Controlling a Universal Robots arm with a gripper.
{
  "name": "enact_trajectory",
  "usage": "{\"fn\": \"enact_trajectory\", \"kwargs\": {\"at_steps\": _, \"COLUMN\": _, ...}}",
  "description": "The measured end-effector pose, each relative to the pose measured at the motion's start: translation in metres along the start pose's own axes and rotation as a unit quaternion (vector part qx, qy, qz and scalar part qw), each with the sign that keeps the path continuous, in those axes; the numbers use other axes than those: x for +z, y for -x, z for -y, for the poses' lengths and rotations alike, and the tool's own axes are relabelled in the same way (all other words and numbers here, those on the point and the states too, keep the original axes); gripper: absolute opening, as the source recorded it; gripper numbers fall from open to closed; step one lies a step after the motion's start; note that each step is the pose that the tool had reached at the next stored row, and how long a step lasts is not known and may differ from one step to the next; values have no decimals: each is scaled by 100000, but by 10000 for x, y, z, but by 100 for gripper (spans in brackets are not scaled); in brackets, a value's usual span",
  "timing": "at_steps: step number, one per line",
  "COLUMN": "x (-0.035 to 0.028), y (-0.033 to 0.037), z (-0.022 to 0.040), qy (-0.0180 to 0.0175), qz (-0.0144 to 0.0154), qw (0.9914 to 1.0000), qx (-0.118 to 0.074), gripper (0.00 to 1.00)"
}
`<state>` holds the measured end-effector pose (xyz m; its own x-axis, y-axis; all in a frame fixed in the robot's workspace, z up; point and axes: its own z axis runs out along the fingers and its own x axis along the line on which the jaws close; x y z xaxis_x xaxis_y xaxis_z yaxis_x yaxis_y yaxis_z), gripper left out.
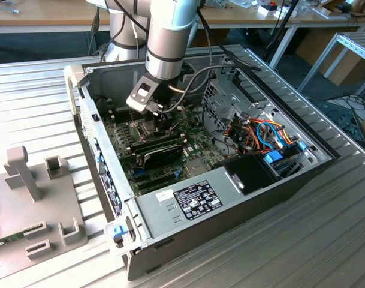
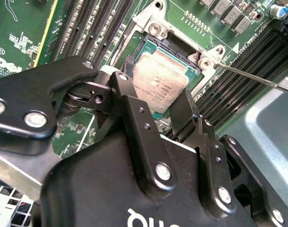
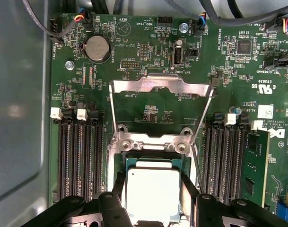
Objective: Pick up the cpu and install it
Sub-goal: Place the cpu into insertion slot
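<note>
Handling: cpu [image 3: 153,194] is a thin, stiff square w/ a dull brushed-metal lid on a green substrate. Prob. light but fragile; the underside likely won't forgive tilt or sideways drag, so take it by opposite edges, never the face. End effector [image 3: 154,183] has black fingers [image 3: 120,189] narrowed onto two opposite edges. Chip sits level at the socket on the green motherboard [image 3: 134,42]; can't tell if seated. Bare-steel hinged frame [image 3: 153,85] is flipped open, w/ black memory slots [image 3: 80,156] either side.

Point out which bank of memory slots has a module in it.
The bank across the socket from the grey case wall; a green module stands in it, while the wall-side bank is empty.
</note>
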<state>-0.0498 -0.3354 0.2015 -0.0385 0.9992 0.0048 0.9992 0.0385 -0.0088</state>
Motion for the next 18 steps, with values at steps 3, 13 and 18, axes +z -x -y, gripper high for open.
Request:
{"fn": "enact_trajectory", "kwargs": {"at_steps": 3, "x": 7, "y": 0, "z": 0, "qy": -3, "qz": 6, "qw": 100000, "qx": 4, "gripper": 55}}
{"fn": "enact_trajectory", "kwargs": {"at_steps": 13, "x": 13, "y": -14, "z": -1, "qy": -2, "qz": 3, "qw": 100000, "qx": 2, "gripper": 55}}
{"fn": "enact_trajectory", "kwargs": {"at_steps": 18, "x": 23, "y": -14, "z": -1, "qy": 0, "qz": 14, "qw": 100000, "qx": 3, "gripper": 55}}
